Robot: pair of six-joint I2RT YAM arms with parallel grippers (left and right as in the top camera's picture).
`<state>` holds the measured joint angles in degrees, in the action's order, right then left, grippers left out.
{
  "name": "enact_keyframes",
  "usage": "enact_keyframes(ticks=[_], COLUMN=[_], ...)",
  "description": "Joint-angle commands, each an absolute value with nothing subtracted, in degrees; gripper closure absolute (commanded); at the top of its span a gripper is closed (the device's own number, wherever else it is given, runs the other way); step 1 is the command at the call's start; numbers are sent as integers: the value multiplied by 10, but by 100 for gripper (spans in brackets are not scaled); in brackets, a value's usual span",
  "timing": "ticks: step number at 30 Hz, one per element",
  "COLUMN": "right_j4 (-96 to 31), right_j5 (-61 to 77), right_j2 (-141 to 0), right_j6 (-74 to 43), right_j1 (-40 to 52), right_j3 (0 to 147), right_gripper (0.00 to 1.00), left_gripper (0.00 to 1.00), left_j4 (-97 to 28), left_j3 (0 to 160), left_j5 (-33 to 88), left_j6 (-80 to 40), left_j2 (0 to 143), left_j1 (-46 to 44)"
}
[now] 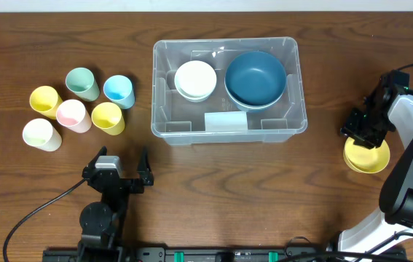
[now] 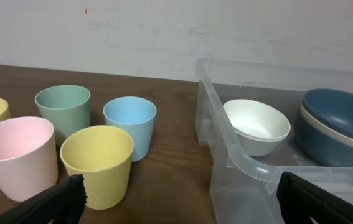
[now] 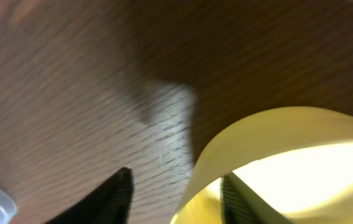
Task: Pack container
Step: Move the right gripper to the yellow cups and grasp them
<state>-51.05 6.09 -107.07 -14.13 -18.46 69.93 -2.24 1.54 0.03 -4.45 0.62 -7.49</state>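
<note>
Right gripper (image 3: 175, 179): we are seeing it straddling the rim of the yellow bowl (image 3: 276, 149), one finger inside, one outside. The jaws are standing apart, with a gap showing at the outer wall; this view is blurring.

Left gripper (image 1: 122, 159): we are seeing its jaws spread wide and gripping nothing, low over the table (image 1: 213, 182) near six pastel cups (image 1: 73, 115).

The container (image 1: 159, 87) is sitting mid-table, between cups and yellow bowl, close to the left gripper, well apart from the right. It is holding a white bowl (image 1: 195, 78) beside a blue bowl (image 1: 256, 76).

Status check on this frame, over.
Left gripper open, over table. Right gripper straddling yellow bowl rim, grip unconfirmed. Container holds white bowl, blue bowl. Nothing between.
</note>
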Motion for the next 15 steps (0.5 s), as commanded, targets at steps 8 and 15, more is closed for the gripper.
enact_keyframes(ticks=[8,15], right_j4=[-472,-575], right_j5=[46,50], right_j2=[-1056,-1056], right_j6=[-153,-116], right_j1=[-182,-178], right_j3=[722,904], right_gripper=[99,99], left_gripper=[2,2], left_j4=[-41,-41], left_j3=[3,3], left_j5=[-6,-6], left_j6=[-43,-43], left_j2=[2,2], left_j1=[-72,-72])
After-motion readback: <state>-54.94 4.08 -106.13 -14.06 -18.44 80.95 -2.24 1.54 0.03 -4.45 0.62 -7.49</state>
